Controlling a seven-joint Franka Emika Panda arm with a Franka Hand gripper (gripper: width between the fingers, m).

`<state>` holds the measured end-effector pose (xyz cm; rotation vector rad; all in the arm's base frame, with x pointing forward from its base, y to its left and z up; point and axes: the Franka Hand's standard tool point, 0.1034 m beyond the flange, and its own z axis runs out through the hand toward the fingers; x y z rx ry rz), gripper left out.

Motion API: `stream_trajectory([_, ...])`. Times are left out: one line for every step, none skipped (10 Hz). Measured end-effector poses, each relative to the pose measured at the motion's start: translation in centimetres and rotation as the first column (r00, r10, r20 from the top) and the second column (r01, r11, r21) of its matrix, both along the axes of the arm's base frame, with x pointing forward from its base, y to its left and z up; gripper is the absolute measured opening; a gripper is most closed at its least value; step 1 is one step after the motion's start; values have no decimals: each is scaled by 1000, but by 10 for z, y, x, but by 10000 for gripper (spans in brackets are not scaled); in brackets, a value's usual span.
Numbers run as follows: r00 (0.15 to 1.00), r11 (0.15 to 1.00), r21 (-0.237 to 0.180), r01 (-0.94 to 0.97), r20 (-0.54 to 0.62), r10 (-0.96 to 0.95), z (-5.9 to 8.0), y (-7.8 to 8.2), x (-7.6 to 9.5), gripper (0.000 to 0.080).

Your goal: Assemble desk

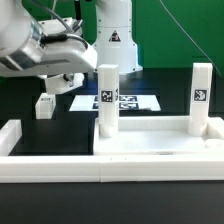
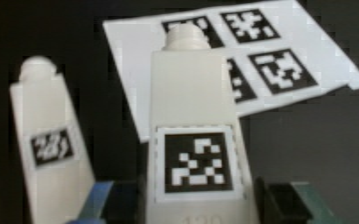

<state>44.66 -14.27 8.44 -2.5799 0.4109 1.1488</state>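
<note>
Desk leg (image 2: 194,120) sits dead ahead between the tool's (image 2: 194,205) partly open fingers. Its long axis runs away from the wrist, pegged end toward the marker board (image 2: 131,40). The pads pinch it. Second leg (image 2: 48,130) is just beside.

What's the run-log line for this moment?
gripper shut on leg | spare leg loose nearby | two legs upright on tabletop

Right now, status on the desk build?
Gripper clamping one square leg. Two legs upright on tabletop panel. Another loose leg close beside it.
</note>
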Motion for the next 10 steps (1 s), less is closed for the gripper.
stream_trajectory([995, 1000, -28, -3, 98, 6, 12, -1, 12, 287])
stream_trajectory([990, 1000, -31, 5, 140, -1, 24, 1, 12, 287])
stream_trajectory([980, 999, -50, 14, 201, -3, 31, -1, 17, 287])
stream_trajectory([964, 997, -70, 43, 264, -23, 46, 3, 17, 287])
stream_trajectory([944, 992, -98, 85, 326, -49, 57, 14, 13, 287])
stream_trajectory([916, 989, -120, 92, 399, -37, 54, 13, 12, 287])
stream_trajectory([892, 984, -144, 105, 451, -29, 52, 11, 15, 287])
stream_trajectory([874, 981, -156, 113, 485, -24, 53, 11, 16, 287])
stream_trajectory([834, 971, -189, 144, 551, -17, 53, 10, 20, 287])
stream_trajectory([798, 962, -204, 184, 602, -25, 58, 24, 13, 287])
